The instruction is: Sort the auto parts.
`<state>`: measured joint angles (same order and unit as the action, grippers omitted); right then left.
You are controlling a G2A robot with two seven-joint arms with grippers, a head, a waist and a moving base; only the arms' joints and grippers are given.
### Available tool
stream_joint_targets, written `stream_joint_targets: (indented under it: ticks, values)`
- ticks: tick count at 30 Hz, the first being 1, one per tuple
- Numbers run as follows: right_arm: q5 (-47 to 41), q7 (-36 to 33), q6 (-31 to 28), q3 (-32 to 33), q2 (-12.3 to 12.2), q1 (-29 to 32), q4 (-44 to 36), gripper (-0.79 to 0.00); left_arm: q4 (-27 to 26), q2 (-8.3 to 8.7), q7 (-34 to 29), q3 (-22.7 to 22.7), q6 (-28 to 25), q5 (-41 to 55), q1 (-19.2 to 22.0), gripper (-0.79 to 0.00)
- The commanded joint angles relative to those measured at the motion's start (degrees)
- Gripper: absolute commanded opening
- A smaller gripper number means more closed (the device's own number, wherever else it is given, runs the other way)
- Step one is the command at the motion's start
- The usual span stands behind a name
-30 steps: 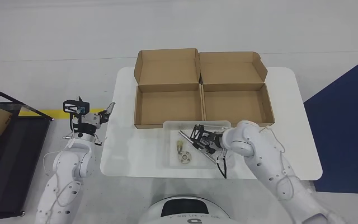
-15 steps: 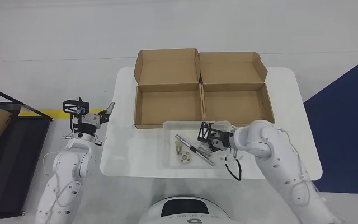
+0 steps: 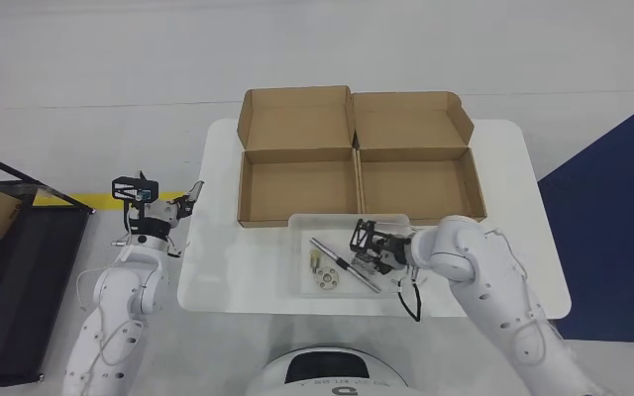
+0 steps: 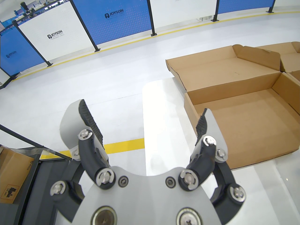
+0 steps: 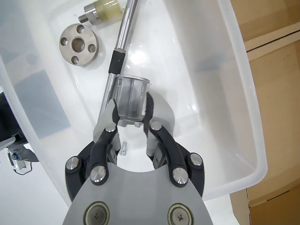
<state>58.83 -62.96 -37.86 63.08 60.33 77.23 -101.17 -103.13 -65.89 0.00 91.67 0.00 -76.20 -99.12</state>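
1. We are seeing the right tool (image 5: 131, 108) clenching a grey ribbed housing (image 5: 132, 97), with its pads pressing on the housing's two opposite sides.
2. The housing's long axis is running in line with the tool's fingers. Its rimmed end is pointing away from the wrist, toward the left of the scene, and its notched end is facing the palm.
3. We are finding the housing inside the clear bin (image 3: 347, 217), in its right half, just beside the metal rod (image 5: 121, 36). We cannot tell whether it is touching the bin's floor.
4. The rod is lying flat with its long axis going from far left to near right. A holed disc (image 5: 78, 44) and a yellowish stud (image 5: 103, 10) are lying to its left.
5. The right arm is reaching in from the right, bent at the elbow, with the wrist over the bin's right wall.
6. The left tool (image 4: 143, 118) is hanging released off the worktop's (image 3: 228, 247) left edge, fingers spread around nothing, pointing toward the left cardboard box (image 4: 246, 122).
7. The right cardboard box (image 3: 416, 186) is sitting touching the left one, just beyond the bin.
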Motion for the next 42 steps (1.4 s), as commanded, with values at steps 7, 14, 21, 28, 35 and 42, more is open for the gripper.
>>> stream_joint_targets:
  ticks: [7,14,21,28,35,42]
  values:
    - [2.10,-3.44,5.30,-4.31,0.60,-3.20,1.50,-0.394,0.00,0.00,0.00,0.00,0.00,0.00,0.00,0.000]
    - [3.94,-4.91,9.45,-7.79,1.33,-5.81,3.55,-0.406,0.00,0.00,0.00,0.00,0.00,0.00,0.00,0.000]
    - [4.29,-6.37,11.37,-10.87,2.06,-8.12,6.39,-0.434,0.00,0.00,0.00,0.00,0.00,0.00,0.00,0.000]
    - [3.03,-4.94,9.97,-10.71,1.88,-8.07,4.64,-0.785,0.00,0.00,0.00,0.00,0.00,0.00,0.00,0.000]
    - [-0.30,2.95,4.28,-1.86,-0.52,-1.63,-2.51,-0.785,0.00,0.00,0.00,0.00,0.00,0.00,0.00,0.000]
    - [-7.27,16.32,-6.05,9.92,-2.84,5.88,-5.66,-0.785,0.00,0.00,0.00,0.00,0.00,0.00,0.00,0.000]
